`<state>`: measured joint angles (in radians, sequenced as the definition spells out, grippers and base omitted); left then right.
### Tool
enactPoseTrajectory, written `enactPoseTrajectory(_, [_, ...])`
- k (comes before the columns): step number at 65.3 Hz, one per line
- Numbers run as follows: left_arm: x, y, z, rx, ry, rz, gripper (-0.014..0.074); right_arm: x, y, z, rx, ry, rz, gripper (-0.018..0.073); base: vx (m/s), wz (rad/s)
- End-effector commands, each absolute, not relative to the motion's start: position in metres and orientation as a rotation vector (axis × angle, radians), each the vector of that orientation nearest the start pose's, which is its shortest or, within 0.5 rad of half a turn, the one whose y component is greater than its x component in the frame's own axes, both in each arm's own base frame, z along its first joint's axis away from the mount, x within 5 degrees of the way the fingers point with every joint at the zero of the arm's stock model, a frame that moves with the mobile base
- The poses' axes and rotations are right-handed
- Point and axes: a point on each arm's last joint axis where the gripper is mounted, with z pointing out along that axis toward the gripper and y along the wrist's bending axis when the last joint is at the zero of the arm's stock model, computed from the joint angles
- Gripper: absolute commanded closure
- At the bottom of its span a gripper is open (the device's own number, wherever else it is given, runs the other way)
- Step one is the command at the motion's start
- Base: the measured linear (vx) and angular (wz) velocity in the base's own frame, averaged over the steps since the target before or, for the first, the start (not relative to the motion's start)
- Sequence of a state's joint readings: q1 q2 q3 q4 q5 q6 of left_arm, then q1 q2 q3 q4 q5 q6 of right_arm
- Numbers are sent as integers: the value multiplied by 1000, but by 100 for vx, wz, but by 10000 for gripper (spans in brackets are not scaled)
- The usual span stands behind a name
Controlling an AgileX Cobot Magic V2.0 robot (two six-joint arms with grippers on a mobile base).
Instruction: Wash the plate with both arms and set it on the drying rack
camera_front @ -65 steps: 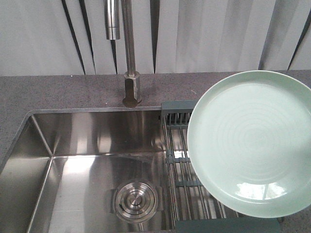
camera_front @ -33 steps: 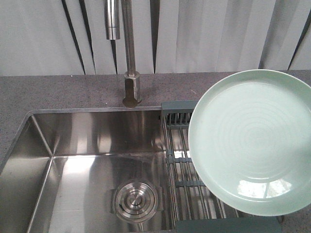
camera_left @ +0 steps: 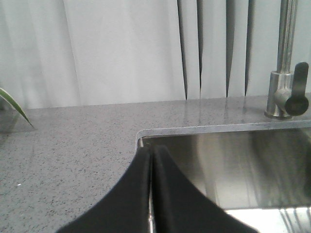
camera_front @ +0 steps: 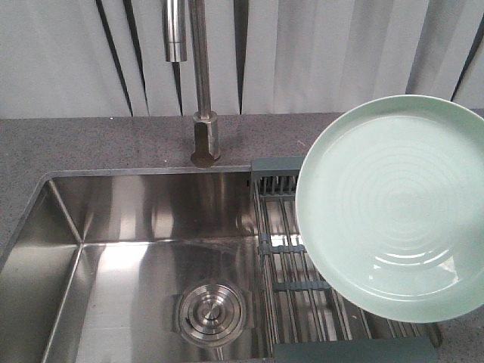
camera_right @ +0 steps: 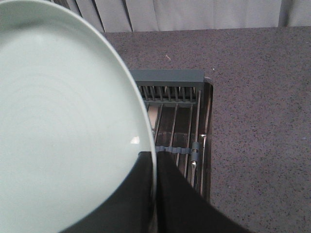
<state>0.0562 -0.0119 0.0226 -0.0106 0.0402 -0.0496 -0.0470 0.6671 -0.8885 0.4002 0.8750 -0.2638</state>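
The pale mint-green plate (camera_front: 393, 208) is held tilted in the air over the drying rack (camera_front: 291, 261), which lies across the right end of the sink. In the right wrist view the plate (camera_right: 63, 126) fills the left side, and my right gripper (camera_right: 154, 160) is shut on its rim, one finger on each face. Below it shows the rack (camera_right: 180, 121) with its grey-blue end piece and metal rods. My left gripper (camera_left: 150, 153) is shut with nothing in it, hovering by the sink's far left corner. Neither gripper shows in the front view.
A steel sink (camera_front: 136, 227) with a round drain strainer (camera_front: 213, 311) sits in a grey speckled counter (camera_front: 98, 144). A tall steel faucet (camera_front: 200, 83) stands behind it. White curtains hang at the back. A green leaf tip (camera_left: 14, 107) shows at far left.
The plate has risen a little and shifted slightly right over the rack. More of the rack's rods show beneath its lower edge.
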Motion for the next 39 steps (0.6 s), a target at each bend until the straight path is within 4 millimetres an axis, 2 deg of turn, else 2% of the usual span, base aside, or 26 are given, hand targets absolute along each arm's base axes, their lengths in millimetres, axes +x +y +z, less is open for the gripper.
enactPoseTrajectory(1, [56,3,205,-185,1432,-121,603,113,21,395,-101,1985,285,563,0,0])
enactPoseTrajectory(10, [55,4,207,-375,1380,-334,603,113,21,395,-101,1985,285,563,0,0])
enactPoseTrajectory(18, [55,5,210,-465,1320,-444,603,113,21,395,-101,1985,285,563,0,0])
enactPoseTrajectory(39, [51,12,222,-842,992,-945,603,113,20,395,-101,1984,281,563,0,0])
